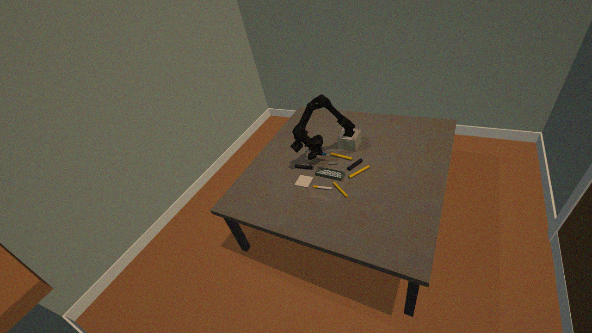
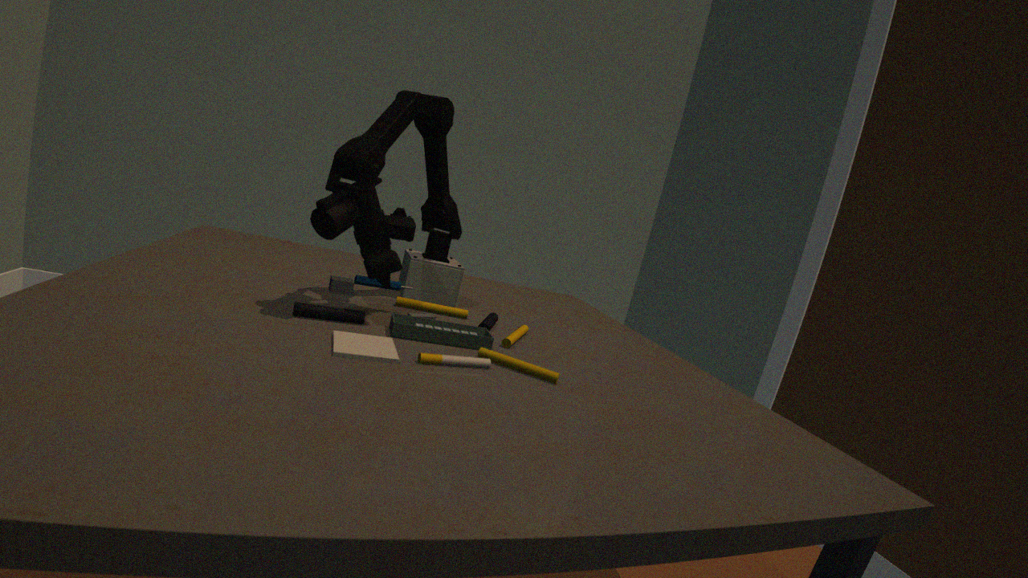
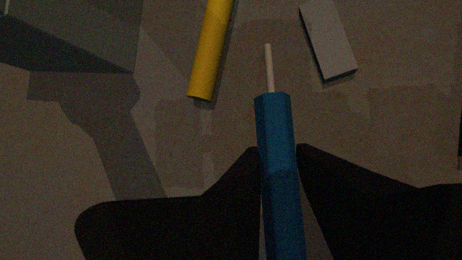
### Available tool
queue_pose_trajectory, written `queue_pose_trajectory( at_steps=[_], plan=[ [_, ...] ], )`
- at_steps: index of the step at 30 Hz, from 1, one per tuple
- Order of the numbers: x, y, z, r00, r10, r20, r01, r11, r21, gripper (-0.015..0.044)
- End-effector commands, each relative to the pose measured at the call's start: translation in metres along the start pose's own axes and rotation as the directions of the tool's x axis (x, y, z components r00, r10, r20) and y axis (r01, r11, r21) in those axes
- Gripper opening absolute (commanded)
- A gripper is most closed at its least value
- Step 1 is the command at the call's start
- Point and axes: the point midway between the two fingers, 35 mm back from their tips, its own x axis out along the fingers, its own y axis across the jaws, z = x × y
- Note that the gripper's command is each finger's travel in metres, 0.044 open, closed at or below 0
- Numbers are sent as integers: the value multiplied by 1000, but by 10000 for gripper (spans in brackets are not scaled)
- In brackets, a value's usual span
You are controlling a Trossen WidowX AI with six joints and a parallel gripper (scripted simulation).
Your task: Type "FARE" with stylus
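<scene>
- Top view: the gripper (image 1: 313,154) hangs low over the table (image 1: 372,231), behind and to the left of the keyboard (image 1: 329,173) as this camera sees it. The stylus (image 1: 323,154) shows only as a short blue stub poking out of it toward the keyboard's far side. Yellow sticks and black cylinders lie scattered around the keyboard, and a pale card (image 1: 304,181) sits just off its left end.
- Exterior view: the stylus (image 2: 377,282) lies almost level, lifted just off the table, behind the keyboard (image 2: 440,331). A yellow stick (image 2: 431,307) lies between the two.
- Wrist view: the dark fingers are pinched onto the blue shaft of the stylus (image 3: 276,144), whose thin white tip points away from the camera. A yellow stick (image 3: 210,48) lies beyond on the left and a grey block (image 3: 328,43) beyond on the right.
- Risks, as I judge them: the stylus is near level, so it must be tipped down before pressing. A firm press could push the shaft back through the fingers. The swing to the keyboard could clip the stick or the block.
</scene>
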Motion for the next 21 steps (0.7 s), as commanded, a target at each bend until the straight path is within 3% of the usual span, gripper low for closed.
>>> queue_pose_trajectory(
  at_steps=[1, 11, 21],
  plan=[
    [-1, -8, 3, 1000, -20, 15, 18, 994, 111, 0],
    [-2, -26, 16, 996, -65, 61, 34, 909, 415, 0],
    [-3, -43, 30, 988, -105, 111, 2, 736, 677, 0]
  ],
)
